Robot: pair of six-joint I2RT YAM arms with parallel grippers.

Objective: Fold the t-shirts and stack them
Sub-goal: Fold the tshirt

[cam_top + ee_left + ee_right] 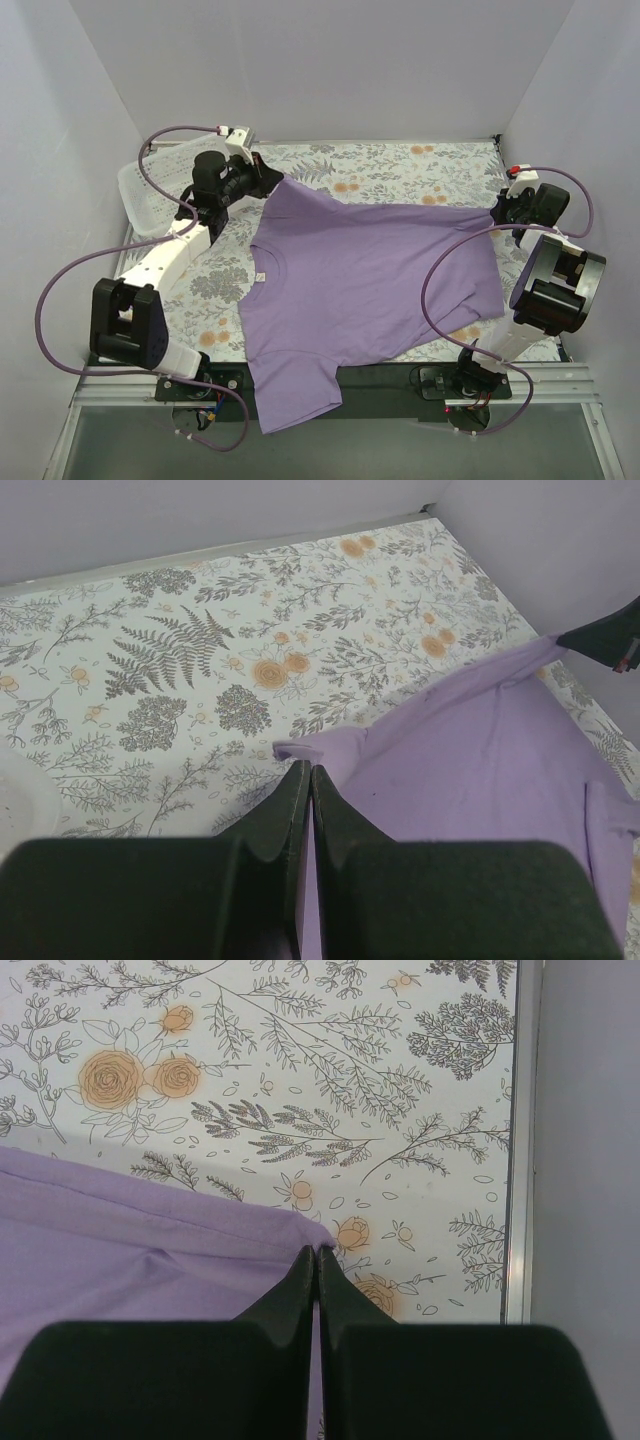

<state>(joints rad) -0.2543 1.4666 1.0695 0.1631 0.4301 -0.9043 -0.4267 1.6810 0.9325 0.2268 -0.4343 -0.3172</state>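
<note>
We see the desk (400, 165) first: flowered cover, filling the mid of the top view, white walls round it. The purple t-shirt (370, 280) lies spread over the centre of the desk. Its round neck is toward the left of the frame and its bottom edge toward the right. One sleeve hangs over the near desk edge at lower centre-left. The shirt's far edge runs taut across the upper part of the frame, from upper left to mid right.

A white holed basket (140, 195) sits at the upper left edge, behind the left arm.

The left gripper (277, 183) is at the upper left. In its wrist view we see the left gripper (305, 770) w/ jaws together, clamped on a corner of the shirt. The right gripper (497, 212) is at the right edge of the frame. Its wrist view shows the right gripper (317, 1252) pinched on the shirt's other far corner, close to the desk's side rim.

A small white neck label (259, 274) shows inside the collar, left of centre.
</note>
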